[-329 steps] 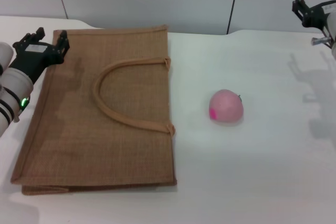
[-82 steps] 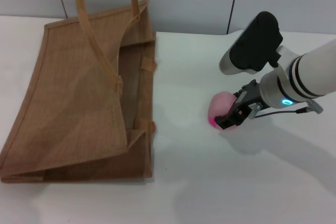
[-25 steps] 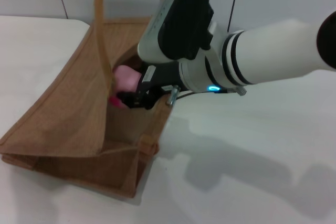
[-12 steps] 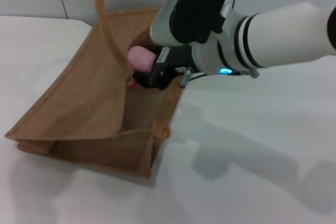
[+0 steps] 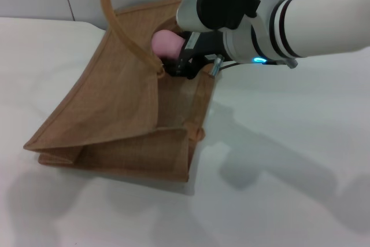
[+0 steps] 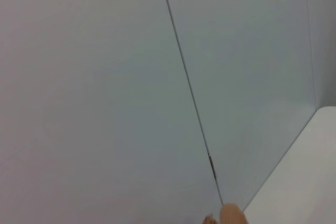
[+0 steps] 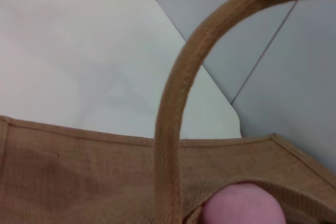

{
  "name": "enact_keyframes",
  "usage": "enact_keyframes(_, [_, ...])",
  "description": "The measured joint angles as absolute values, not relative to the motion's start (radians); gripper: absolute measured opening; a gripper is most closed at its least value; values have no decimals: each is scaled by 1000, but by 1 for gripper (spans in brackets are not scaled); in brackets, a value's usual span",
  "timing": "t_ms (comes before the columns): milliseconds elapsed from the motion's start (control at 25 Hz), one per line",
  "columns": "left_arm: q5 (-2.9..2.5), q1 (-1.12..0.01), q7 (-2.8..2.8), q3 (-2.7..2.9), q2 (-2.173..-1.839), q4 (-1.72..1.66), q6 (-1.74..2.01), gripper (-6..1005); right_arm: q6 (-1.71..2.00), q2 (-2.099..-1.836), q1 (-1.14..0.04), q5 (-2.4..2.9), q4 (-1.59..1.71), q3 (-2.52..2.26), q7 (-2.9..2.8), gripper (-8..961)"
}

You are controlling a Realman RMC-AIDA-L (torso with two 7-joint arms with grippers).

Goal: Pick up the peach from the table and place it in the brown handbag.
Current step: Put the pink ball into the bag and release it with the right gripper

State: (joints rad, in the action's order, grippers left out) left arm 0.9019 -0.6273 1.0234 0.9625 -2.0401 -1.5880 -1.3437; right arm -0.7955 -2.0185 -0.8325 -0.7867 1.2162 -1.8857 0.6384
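peach [image 5: 166, 43] sits pinched in the right gripper [image 5: 178, 62] at the open mouth of the brown handbag [image 5: 118, 114], just inside the far end, above the bag's floor. in the right wrist view the peach [image 7: 244, 205] shows just behind a loop handle [image 7: 173, 129]. bag rests on the white table [image 5: 277, 189], top side pulled up, one handle [image 5: 118, 18] stretched toward the upper left. left gripper barely in view at the top left corner, can't tell its finger state. left wrist view shows wall panels, part of the table and a bit of brown handle.
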Motion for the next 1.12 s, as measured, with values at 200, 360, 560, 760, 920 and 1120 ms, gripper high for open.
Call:
enact_keyframes(200, [900,-623,1024,958,-2040,-1586,-1344,120,-796,-2017,-831,-778,1211,-1879,638,543])
enact_keyframes(360, [902,-621,1024,959,-2040,-1588,-1344,120,-792,-2017,-833,-777,1190,-1880,642,542])
enact_keyframes(560, [903,-623,1023,963,-2040,-1593,-1344,120,-773,-2019,-845,-741,1130,-1877,644,540])
enact_keyframes(760, [904,-617,1023,963,-2040,-1592,-1344,120,-753,-2017,-846,-734,1109,-1855,646,540])
enact_keyframes(920, [904,-615,1023,963,-2040,-1588,-1348,120,-755,-2017,-846,-716,1109,-1841,647,540])
enact_keyframes(1120, [904,-613,1023,963,-2040,-1588,-1352,120,-758,-2016,-846,-712,1115,-1831,648,541])
